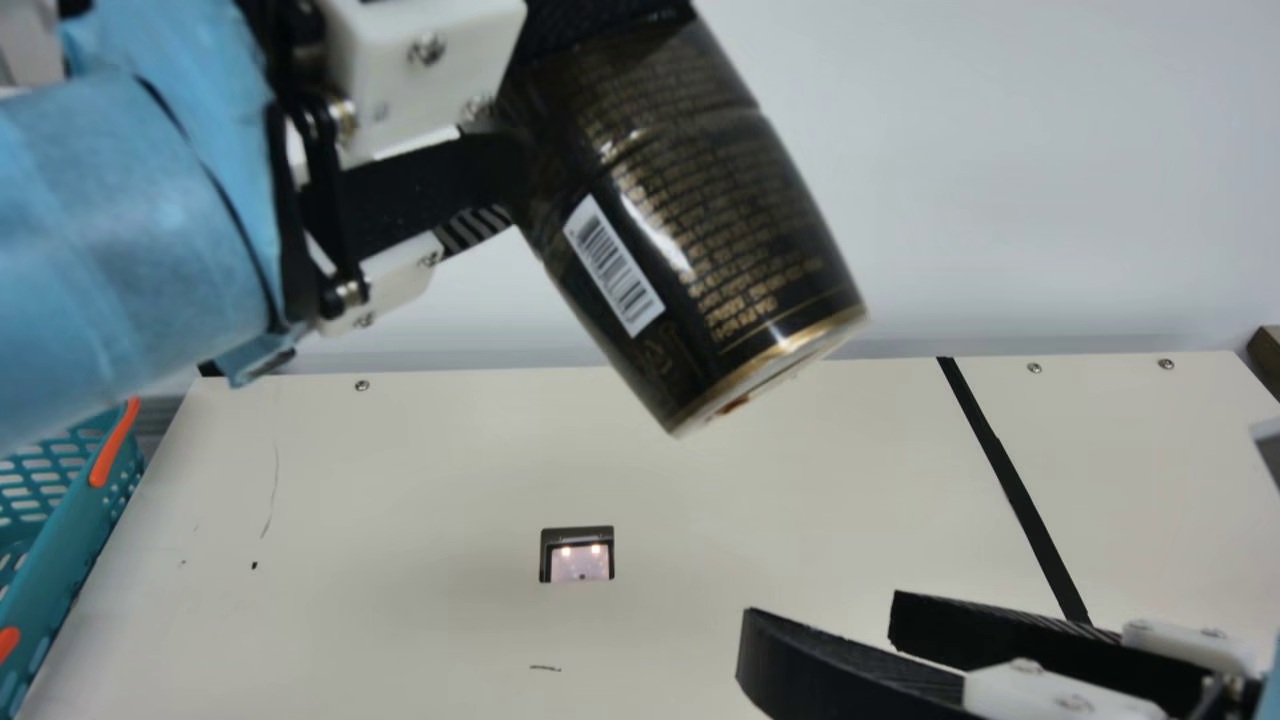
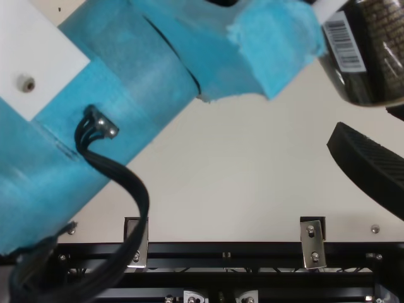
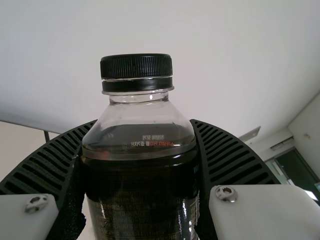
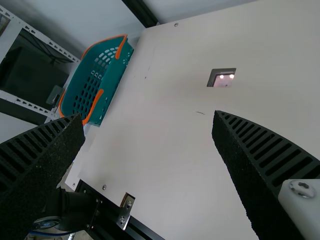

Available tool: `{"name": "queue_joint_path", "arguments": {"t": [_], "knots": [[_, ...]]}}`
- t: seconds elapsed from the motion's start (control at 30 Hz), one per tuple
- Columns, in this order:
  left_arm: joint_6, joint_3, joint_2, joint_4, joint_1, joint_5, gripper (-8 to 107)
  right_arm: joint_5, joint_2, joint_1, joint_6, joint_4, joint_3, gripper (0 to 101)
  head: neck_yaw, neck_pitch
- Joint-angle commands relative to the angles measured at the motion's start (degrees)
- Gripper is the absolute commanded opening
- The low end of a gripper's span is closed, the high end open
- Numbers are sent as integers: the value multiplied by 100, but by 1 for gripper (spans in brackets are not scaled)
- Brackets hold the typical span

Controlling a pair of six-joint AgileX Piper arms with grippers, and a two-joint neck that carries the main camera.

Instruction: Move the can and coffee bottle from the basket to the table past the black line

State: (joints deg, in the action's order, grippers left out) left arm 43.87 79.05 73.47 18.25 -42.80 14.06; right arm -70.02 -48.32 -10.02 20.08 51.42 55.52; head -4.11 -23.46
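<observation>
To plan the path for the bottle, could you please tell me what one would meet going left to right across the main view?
Teal basket, lone screw near the table's far edge, tilted coffee bottle in the air, black line, dark block at the right edge.

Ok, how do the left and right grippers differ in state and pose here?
The left gripper is closed on the coffee bottle, while the right gripper has its fingers apart with nothing between them. In the main view, the left gripper is up high with the bottle tilted, whereas the right gripper is low, beside the near end of the black line. Both have black ribbed fingers.
</observation>
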Motion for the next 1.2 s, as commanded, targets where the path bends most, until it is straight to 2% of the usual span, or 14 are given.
{"name": "queue_joint_path", "arguments": {"t": [0.0, 0.33, 1.17], "knots": [[-70, 69, 26, 141, -37, 31, 10, 0, 0, 0, 0, 0, 0, 101, -53, -154], [-203, 329, 108, 564, -464, 173, 10, 0, 0, 0, 0, 0, 0, 101, -53, -154], [-209, 313, 104, 560, -447, 168, 10, 0, 0, 0, 0, 0, 0, 101, -53, -154]]}}
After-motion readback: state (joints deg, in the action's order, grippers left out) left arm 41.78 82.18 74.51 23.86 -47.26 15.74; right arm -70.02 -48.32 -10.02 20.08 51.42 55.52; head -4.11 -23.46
